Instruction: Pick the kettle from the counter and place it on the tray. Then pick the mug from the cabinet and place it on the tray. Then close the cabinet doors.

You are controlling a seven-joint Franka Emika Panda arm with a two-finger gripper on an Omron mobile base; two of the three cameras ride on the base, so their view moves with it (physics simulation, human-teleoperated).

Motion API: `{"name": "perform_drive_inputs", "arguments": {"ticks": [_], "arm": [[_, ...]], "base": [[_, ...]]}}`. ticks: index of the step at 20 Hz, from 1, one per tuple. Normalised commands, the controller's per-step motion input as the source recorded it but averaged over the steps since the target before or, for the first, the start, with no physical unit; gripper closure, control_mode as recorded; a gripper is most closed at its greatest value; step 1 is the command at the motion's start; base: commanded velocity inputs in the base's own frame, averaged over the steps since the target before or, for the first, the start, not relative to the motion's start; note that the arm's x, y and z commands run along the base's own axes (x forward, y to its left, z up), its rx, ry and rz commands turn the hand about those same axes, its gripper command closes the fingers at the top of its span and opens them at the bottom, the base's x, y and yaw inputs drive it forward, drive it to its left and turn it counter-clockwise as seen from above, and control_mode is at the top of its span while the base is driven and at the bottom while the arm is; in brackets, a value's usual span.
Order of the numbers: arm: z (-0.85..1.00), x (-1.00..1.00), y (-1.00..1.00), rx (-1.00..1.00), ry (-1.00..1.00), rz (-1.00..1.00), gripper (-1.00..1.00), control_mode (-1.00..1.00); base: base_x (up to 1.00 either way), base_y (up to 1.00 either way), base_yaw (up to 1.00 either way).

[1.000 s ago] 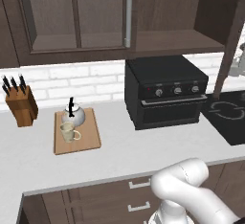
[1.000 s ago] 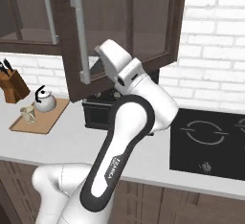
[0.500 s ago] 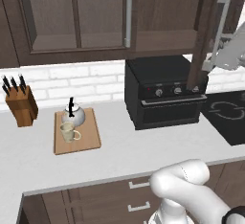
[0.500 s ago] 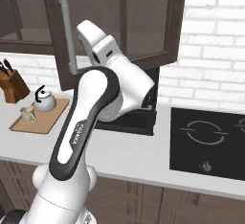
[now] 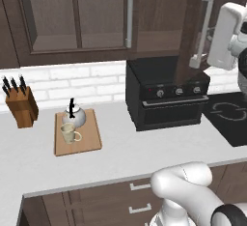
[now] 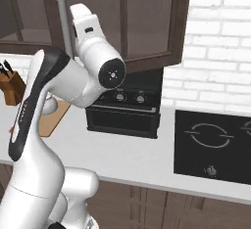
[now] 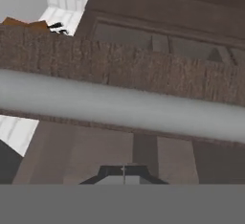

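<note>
The kettle (image 5: 74, 117) and the beige mug (image 5: 69, 133) both stand on the wooden tray (image 5: 89, 135), at the left of the counter (image 5: 120, 155). The cabinet's left door (image 5: 91, 15) is closed. Its right door (image 5: 193, 24) stands partly open, with its silver bar handle (image 5: 202, 27) just left of my white hand (image 5: 224, 34). In the hand view that handle (image 7: 119, 106) runs across, close in front of my gripper (image 7: 124, 172). The gripper is shut with nothing between its fingertips. In the right base view my arm (image 6: 73, 81) covers most of the tray.
A black countertop oven (image 5: 164, 94) sits under the open door. A dark cooktop (image 5: 226, 116) lies to its right. A wooden knife block (image 5: 21, 106) stands far left by the brick wall.
The right cabinet door has swung leftward toward closed, and my hand has followed its handle the same way. Kettle, mug and tray have not moved.
</note>
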Motion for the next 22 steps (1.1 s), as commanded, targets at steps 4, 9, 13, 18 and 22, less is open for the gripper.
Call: {"name": "perform_drive_inputs", "arguments": {"ticks": [4,9,13,18,22], "arm": [[-0.54,0.74,0.04,0.07,0.16,-0.26,1.00,-1.00],[-0.61,0.70,0.09,0.05,0.07,-0.26,1.00,-1.00],[-0.38,0.78,0.05,0.07,0.01,-0.25,1.00,-1.00],[-0.15,0.70,0.00,0.09,0.04,-0.22,1.00,-1.00],[-0.18,0.75,0.00,0.09,0.05,-0.20,1.00,-1.00]], "base": [[0.00,0.00,0.00],[0.00,0.00,0.00],[0.00,0.00,0.00],[0.00,0.00,0.00],[0.00,0.00,0.00]]}}
